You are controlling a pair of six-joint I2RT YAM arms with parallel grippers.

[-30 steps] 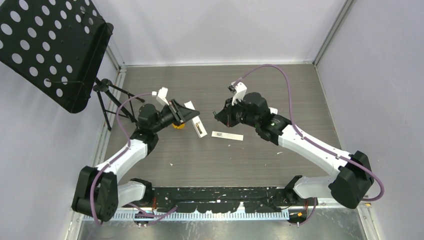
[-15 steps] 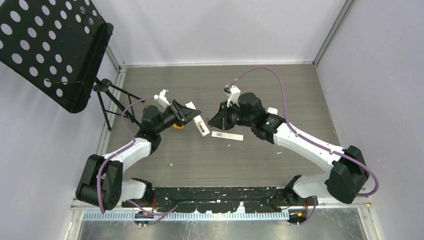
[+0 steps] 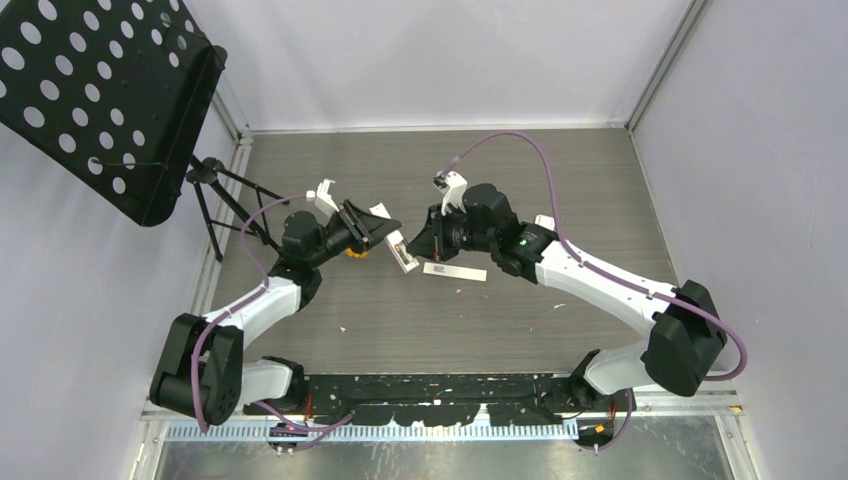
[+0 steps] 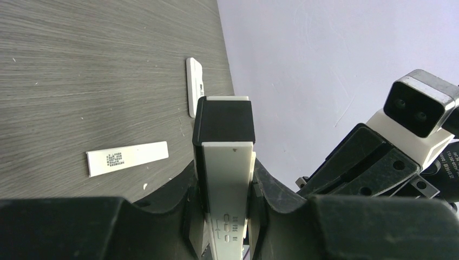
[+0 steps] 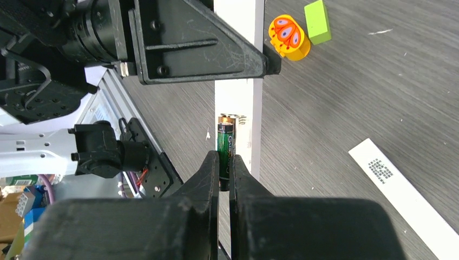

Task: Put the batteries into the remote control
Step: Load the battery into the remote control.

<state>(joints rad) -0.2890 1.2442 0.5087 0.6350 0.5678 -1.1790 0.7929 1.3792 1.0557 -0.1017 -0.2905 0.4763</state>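
Observation:
My left gripper (image 3: 373,228) is shut on the white remote control (image 3: 398,250) and holds it above the table, tilted towards the right arm. In the left wrist view the remote (image 4: 224,157) stands between the fingers of the left gripper (image 4: 224,189). My right gripper (image 3: 421,238) is shut on a green-and-black battery (image 5: 225,142) with a brass end. In the right wrist view the right gripper (image 5: 224,165) holds the battery tip against the left side of the remote (image 5: 238,103). The other batteries are out of view.
A white strip with a printed code (image 3: 454,271) lies on the table below the grippers. A second white remote (image 4: 194,86) lies farther off. An orange toy (image 5: 289,36) and green block (image 5: 317,21) lie under the left gripper. A black perforated stand (image 3: 100,90) is at far left.
My right gripper has moved left with the battery, closing the gap to the remote. My left gripper has barely moved with the remote.

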